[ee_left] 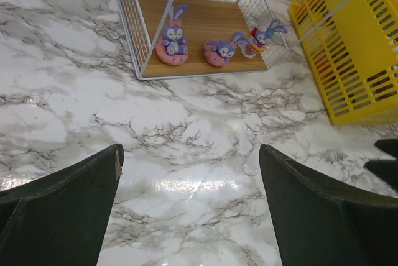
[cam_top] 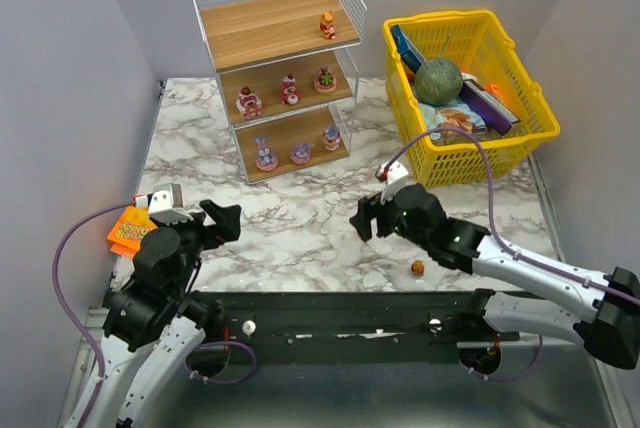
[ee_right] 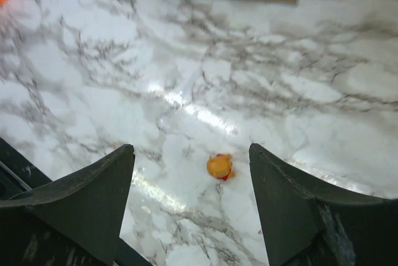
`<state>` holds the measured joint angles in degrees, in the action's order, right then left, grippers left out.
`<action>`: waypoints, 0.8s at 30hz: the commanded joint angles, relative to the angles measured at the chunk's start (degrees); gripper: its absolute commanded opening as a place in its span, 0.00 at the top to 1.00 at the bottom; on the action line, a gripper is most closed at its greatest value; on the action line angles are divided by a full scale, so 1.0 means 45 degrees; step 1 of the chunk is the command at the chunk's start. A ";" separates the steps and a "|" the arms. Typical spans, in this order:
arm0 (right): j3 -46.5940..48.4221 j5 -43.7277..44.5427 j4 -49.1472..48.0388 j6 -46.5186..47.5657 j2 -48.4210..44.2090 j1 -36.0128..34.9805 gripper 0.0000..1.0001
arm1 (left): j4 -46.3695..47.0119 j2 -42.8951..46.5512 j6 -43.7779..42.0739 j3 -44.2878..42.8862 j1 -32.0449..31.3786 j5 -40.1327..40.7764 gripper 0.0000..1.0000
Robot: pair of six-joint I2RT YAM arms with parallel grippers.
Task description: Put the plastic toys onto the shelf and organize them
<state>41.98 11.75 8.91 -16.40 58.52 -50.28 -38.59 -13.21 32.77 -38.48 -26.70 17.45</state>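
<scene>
The left hand (ee_left: 191, 153) is held open and empty. Toys (cam_top: 289, 89) are seen on the shelf (cam_top: 265, 33). The right hand (ee_right: 189, 151), spread open and empty, is poised over the orange toy (ee_right: 219, 167), which lies on the surface between its fingers, clearly nearer this arm.

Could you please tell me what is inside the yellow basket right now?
Inside the yellow basket a green ball rests on flat packets, with a blue packet toward the back. Whatever lies beneath them is covered.

Orange packet (cam_top: 128, 229) bears print, too blurred to read
</scene>
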 commanded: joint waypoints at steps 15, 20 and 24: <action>-0.4017 0.4127 -0.2156 -0.4596 0.0289 -0.0857 0.66 | 0.0528 -0.0052 -0.0330 0.0192 0.0015 -0.0832 0.01; -0.2592 0.4283 -0.1434 -0.5336 0.2870 -0.0799 0.77 | 0.0528 0.0084 -0.0330 0.0211 0.0015 -0.0793 0.01; -0.1946 0.4362 -0.1296 -0.5826 0.4239 -0.0799 0.88 | 0.0528 0.0163 -0.0330 0.0231 0.0015 -0.0773 0.01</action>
<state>30.06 28.10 0.38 -38.04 73.71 -53.95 -37.32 -13.02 32.32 -38.00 -26.70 14.96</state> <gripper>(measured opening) 0.161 0.988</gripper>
